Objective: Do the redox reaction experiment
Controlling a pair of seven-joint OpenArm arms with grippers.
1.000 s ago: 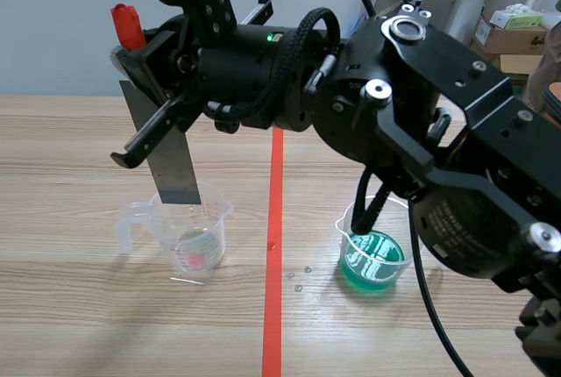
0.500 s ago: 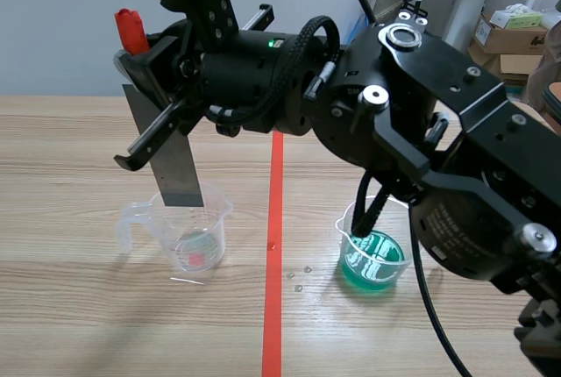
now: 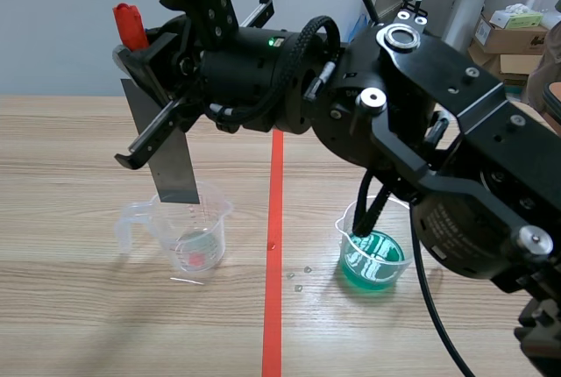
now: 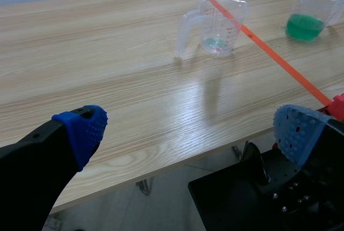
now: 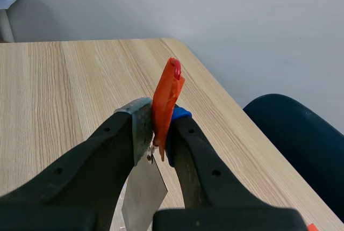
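A clear measuring cup [image 3: 188, 237] with a little pale liquid stands left of the red tape line. A grey metal sheet [image 3: 166, 153] with a red handle [image 3: 127, 26] hangs upright over it, lower edge at the cup's rim. My right gripper [image 3: 153, 88], reaching across from the right, is shut on the sheet's top; in the right wrist view the handle [image 5: 166, 96] and sheet [image 5: 142, 188] sit pressed in that gripper [image 5: 156, 121]. A second cup [image 3: 375, 254] holds green liquid. My left gripper [image 4: 188, 129] stands open over the near table edge, far from both cups [image 4: 217, 24] [image 4: 309, 13].
A red tape line [image 3: 273, 245] runs down the table between the cups, with a few droplets [image 3: 298, 276] beside it. Cardboard boxes [image 3: 517, 31] stand beyond the table at the back right. A dark chair [image 5: 301, 139] sits past the table's far corner.
The right gripper and the sheet wobbled slightly over the clear cup; both cups stayed where they were.
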